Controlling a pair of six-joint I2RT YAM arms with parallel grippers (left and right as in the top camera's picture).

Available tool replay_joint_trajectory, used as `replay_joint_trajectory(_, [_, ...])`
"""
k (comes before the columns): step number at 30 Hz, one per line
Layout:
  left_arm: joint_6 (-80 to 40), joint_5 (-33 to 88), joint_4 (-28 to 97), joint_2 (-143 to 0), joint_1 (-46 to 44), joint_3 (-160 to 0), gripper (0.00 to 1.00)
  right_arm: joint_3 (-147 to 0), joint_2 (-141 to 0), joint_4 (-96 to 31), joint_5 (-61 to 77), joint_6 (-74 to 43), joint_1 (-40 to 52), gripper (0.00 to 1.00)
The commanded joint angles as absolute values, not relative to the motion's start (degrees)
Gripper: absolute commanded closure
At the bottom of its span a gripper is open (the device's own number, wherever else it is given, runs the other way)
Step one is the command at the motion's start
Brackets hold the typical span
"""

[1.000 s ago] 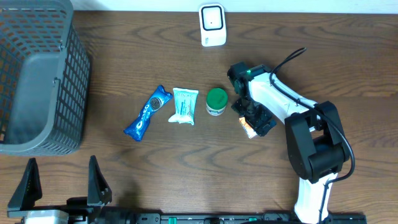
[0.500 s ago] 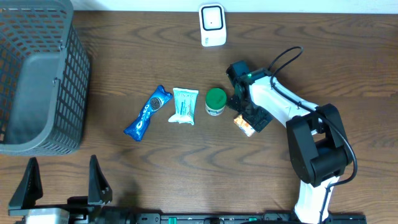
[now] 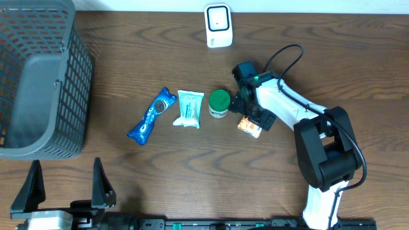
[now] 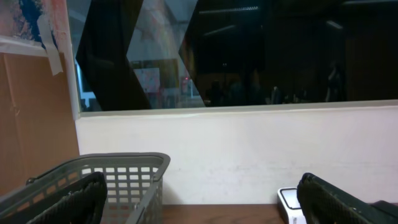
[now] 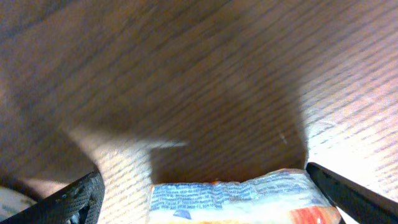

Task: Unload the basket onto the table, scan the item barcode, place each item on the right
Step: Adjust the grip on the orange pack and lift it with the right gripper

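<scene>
A small white packet with blue print and an orange-red corner (image 3: pixel 248 127) lies on the wooden table just right of a green-lidded jar (image 3: pixel 220 103). My right gripper (image 3: pixel 254 117) hangs low over the packet. In the right wrist view the packet (image 5: pixel 239 198) lies between the two spread fingers (image 5: pixel 68 200), with a gap on the left side, so the right gripper (image 5: pixel 205 202) is open. The white scanner (image 3: pixel 218 25) stands at the table's far edge. My left gripper (image 3: pixel 64 188) is open at the near edge, holding nothing.
A blue Oreo packet (image 3: pixel 151 115) and a white-teal packet (image 3: pixel 190 108) lie left of the jar. A grey mesh basket (image 3: pixel 38 76) fills the far left corner. The left wrist view shows the basket (image 4: pixel 124 180) and the scanner (image 4: pixel 291 202) in front of a wall.
My right gripper has shifted a little to the left and towards the far side, closer to the jar. The visible part of the packet has moved with it. The left arm stayed still.
</scene>
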State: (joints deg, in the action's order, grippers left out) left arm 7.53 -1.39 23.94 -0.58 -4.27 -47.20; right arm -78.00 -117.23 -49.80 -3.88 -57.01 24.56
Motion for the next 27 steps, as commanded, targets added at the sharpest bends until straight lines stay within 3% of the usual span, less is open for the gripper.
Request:
replay_joint_trajectory(1, [8.1,-0.4,23.7,-0.2,-4.1,-46.6,0.02,-74.0,-123.4,-51.8,-1.8,-51.5,25.1,0.01])
replay_joint_trajectory(22, [8.1,-0.4,25.4,-0.2,-4.1,-46.6,0.02,-62.3,-123.4,-43.9,-1.8,-56.3,24.8,0.01])
replay_joint_trajectory(27, [8.1,-0.4,25.5,-0.2,-4.1,-46.6,0.02,-58.4,-123.4,-39.1,-1.3,-57.2,23.9,0.13])
